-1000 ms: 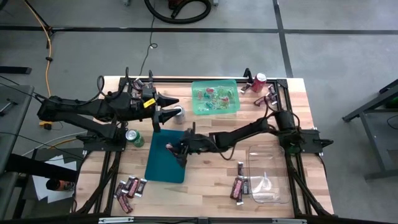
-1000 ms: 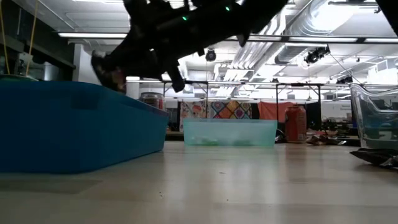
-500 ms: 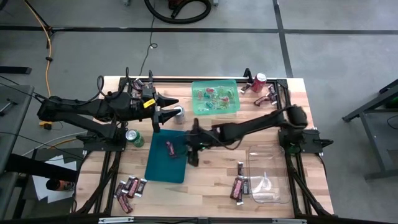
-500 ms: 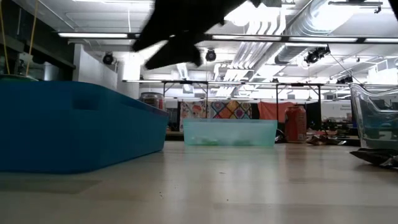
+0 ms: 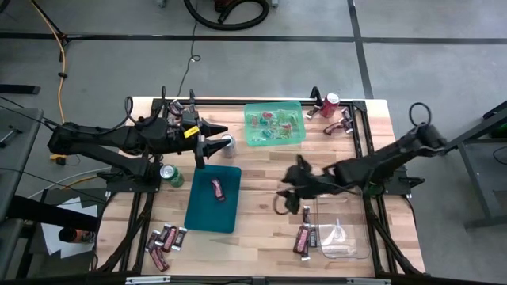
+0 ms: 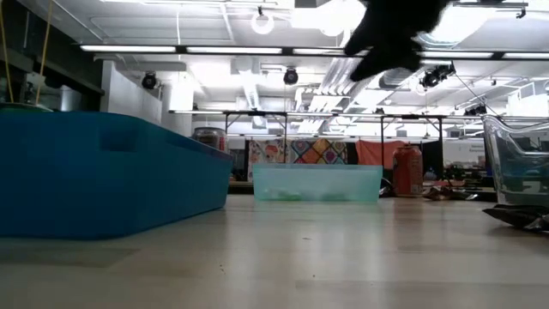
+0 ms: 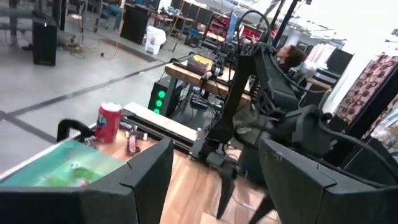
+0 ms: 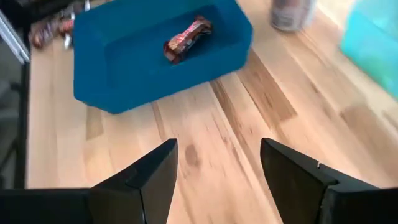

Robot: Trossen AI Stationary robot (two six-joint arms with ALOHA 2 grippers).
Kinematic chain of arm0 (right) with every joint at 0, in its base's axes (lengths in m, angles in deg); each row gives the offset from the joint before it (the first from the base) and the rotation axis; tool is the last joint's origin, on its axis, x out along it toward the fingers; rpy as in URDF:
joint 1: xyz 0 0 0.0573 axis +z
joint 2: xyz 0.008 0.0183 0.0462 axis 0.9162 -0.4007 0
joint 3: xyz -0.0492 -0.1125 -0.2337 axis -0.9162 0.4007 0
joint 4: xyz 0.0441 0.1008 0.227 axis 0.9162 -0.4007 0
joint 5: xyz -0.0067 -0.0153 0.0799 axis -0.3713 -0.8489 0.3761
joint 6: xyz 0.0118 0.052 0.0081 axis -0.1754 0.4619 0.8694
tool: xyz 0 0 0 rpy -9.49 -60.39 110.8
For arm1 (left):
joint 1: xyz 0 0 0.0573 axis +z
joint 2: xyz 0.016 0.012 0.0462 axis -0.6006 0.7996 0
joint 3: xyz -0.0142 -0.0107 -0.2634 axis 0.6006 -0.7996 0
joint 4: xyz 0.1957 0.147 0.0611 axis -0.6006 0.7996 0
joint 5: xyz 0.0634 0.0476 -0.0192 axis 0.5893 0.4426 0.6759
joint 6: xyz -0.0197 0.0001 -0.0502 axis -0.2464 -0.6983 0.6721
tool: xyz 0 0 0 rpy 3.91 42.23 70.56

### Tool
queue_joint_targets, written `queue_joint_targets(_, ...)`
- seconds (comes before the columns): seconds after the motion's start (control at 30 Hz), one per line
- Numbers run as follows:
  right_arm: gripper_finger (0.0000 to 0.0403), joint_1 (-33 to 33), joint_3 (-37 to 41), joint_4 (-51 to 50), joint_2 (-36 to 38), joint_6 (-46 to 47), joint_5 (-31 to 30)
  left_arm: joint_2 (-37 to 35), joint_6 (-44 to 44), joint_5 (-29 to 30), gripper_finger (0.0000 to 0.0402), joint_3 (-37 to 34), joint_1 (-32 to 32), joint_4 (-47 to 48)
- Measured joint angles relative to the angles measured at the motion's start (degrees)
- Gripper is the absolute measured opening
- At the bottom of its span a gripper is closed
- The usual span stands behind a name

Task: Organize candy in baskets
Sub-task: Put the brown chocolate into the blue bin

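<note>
Lying alone in teal basket (image 5: pixel 202 215): candy bar (image 5: pixel 218 189).

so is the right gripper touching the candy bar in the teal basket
Apart. The right wrist view shows the open right gripper over bare table, the candy bar lying alone in the teal basket.

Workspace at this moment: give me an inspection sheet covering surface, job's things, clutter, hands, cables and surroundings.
Surface: wooden table, bare at its middle.
Job's things: teal basket holds one pinkish-red candy bar; green basket holds small wrapped pieces; clear basket shows no candy; loose brown bars at the near-left corner, more bars beside the clear basket.
Clutter: green can, silver can, red can.
Hands: left hand open, hovering near the silver can; right hand open, empty, between the teal and clear baskets.
Cables: yellow cable on the floor.
Surroundings: workshop benches, a person seated behind.
</note>
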Motion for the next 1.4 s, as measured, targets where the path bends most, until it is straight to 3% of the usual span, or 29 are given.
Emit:
queue_joint_targets(0.13, 0.0225, 2.39, 5.44, 0.41, 5.57, 6.68, -4.36, 0.87, 7.58, -1.21, 0.0225, 0.19, -0.56, 1.42)
queue_joint_targets(0.3, 0.0225, 3.02, 8.41, 0.33, 8.61, 9.05, -8.08, 3.13, 14.15, -7.86, 0.0225, 4.71, -5.49, 23.63)
queue_joint_targets(0.4, 0.0225, 2.37, 8.8, 0.08, 8.8, 8.92, -8.15, 5.21, 19.81, -11.67, 0.0225, 5.97, -11.17, 34.52)
queue_joint_targets(0.57, 0.0225, 0.92, 8.8, 0.15, 8.8, 7.05, -8.15, 8.74, 31.76, -19.11, 0.0225, 5.76, -25.3, 43.01)
queue_joint_targets(0.67, 0.0225, 0.06, 8.8, 0.14, 8.8, 6.75, -7.64, 10.78, 43.9, -20.1, 0.0225, 5.77, -33.67, 48.75)
queue_joint_targets(0.83, 0.0225, -1.01, 8.8, 0.0, 8.8, 6.74, -7.52, 15.83, 73.12, -19.86, 0.0225, 5.08, -44.33, 61.23)
queue_joint_targets(0.97, 0.0225, -1.72, 8.8, -0.02, 8.8, 6.35, -7.32, 18.05, 85.98, -19.83, 0.0225, -1.16, -48.42, 54.31)
queue_joint_targets(1.13, 0.0225, -2.43, 8.8, -0.03, 8.8, 6.33, -5.76, 18.29, 90.75, -20.11, 0.0225, -12.08, -49.65, 34.89)
queue_joint_targets(1.4, 0.0225, -2.79, 8.8, -0.03, 8.8, 6.38, -4.9, 18.25, 93.68, -19.62, 0.0225, -18.6, -47.85, 36.76)
